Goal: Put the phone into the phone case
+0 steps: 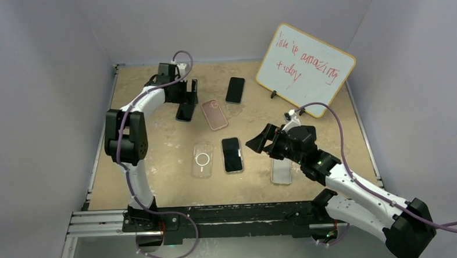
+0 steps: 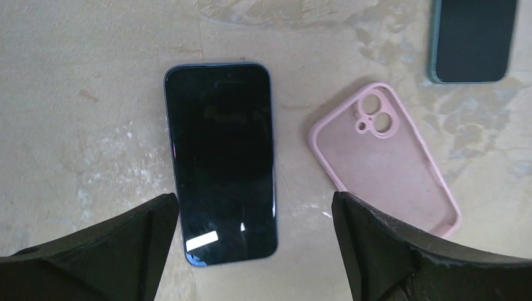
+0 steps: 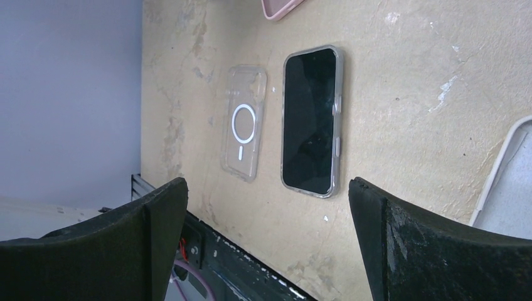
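Note:
A bare dark phone (image 2: 221,160) lies face up on the table below my left gripper (image 2: 254,241), which is open and empty above its near end; it also shows in the top view (image 1: 184,111). A pink case (image 2: 384,157) lies open side up just right of it, and in the top view (image 1: 214,114). My right gripper (image 3: 266,241) is open and empty, hovering above the table (image 1: 158,161) near a phone in a clear case (image 3: 311,119), also in the top view (image 1: 232,154). My left gripper (image 1: 185,91) and right gripper (image 1: 260,142) both show there.
An empty clear case with a white ring (image 3: 244,130) lies left of the cased phone (image 1: 202,160). Another clear case (image 1: 280,171) lies under my right arm. A dark green phone (image 1: 235,90) lies at the back. A whiteboard (image 1: 305,68) leans at back right.

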Action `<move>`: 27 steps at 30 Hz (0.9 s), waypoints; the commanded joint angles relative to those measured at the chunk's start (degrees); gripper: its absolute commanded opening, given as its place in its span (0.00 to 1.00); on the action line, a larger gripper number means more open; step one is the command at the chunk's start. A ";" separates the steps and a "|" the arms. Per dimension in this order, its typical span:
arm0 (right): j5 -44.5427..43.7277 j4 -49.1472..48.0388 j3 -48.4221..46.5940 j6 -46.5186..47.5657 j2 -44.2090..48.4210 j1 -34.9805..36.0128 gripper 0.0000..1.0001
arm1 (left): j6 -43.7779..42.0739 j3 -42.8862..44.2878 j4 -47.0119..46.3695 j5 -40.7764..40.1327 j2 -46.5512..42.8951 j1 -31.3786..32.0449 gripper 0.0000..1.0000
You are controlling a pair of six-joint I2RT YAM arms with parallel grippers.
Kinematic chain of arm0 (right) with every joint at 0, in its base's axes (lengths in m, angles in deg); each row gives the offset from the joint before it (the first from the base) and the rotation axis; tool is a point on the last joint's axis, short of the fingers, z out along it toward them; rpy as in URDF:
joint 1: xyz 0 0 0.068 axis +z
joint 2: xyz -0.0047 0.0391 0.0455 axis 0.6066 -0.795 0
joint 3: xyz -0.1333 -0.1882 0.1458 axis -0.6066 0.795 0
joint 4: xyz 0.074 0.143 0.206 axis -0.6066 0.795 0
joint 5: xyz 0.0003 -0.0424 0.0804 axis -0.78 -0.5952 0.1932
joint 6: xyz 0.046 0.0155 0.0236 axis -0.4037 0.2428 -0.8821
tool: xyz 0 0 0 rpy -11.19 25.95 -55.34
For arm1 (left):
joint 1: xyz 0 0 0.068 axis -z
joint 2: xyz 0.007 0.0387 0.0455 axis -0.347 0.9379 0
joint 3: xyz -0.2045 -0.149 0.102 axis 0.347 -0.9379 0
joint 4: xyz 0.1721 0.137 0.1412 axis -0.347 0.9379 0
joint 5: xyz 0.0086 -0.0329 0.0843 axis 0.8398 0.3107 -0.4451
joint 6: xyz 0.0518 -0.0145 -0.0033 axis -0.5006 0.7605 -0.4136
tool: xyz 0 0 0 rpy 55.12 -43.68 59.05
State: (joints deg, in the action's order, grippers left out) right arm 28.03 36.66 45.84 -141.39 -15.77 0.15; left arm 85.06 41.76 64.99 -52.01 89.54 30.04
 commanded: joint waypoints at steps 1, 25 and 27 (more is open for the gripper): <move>0.46 -0.28 -1.74 1.42 0.51 0.03 0.98 | -5.33 4.90 1.18 0.55 5.44 -0.68 0.97; 0.07 0.36 -1.67 0.88 1.75 0.08 0.98 | -6.91 4.92 1.93 -3.72 11.66 -0.38 0.82; -0.04 0.30 -1.65 0.93 1.79 0.07 0.98 | -6.90 5.12 2.87 -4.75 11.49 -0.17 0.77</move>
State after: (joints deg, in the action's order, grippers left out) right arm 28.45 37.34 45.81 -141.26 -14.74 0.15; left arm 78.35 45.58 65.52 -55.95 99.29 29.73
